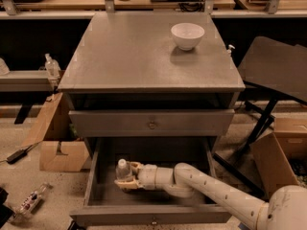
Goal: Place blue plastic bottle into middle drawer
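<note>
The middle drawer point(96, 178) is pulled open below the grey cabinet, with its grey floor and tall sides showing. My arm reaches from the lower right into the drawer. The gripper point(126, 177) is at the drawer's left part, open around the blue plastic bottle point(123, 169). Only the bottle's white cap and clear upper part show between the fingers; it stands about upright, low over the drawer floor. I cannot tell whether it touches the floor.
A white bowl point(187, 35) stands on the cabinet top at the back right. A closed drawer front with a brass knob point(152, 125) is above the open drawer. Cardboard boxes point(55, 143) lie on the floor at left and right. A dark chair point(276, 71) stands at right.
</note>
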You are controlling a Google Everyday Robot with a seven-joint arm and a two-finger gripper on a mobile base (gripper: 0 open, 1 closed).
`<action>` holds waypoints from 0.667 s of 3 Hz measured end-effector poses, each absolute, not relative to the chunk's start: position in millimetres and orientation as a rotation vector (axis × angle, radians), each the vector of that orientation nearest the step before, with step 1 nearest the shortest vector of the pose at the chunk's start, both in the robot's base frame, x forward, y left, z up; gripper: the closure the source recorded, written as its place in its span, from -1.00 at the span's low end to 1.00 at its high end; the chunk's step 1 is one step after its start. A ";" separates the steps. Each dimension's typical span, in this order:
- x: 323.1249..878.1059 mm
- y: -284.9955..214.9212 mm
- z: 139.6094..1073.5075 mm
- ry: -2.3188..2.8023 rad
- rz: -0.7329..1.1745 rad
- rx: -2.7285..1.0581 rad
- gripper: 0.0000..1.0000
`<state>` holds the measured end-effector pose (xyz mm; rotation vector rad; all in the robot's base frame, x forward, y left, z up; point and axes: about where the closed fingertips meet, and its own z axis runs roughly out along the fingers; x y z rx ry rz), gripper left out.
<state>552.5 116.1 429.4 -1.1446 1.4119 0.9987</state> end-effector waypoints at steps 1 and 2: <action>552.5 116.1 429.4 1.412 0.999 -1.145 -1.00; 552.4 116.3 429.5 1.412 0.999 -1.145 -1.00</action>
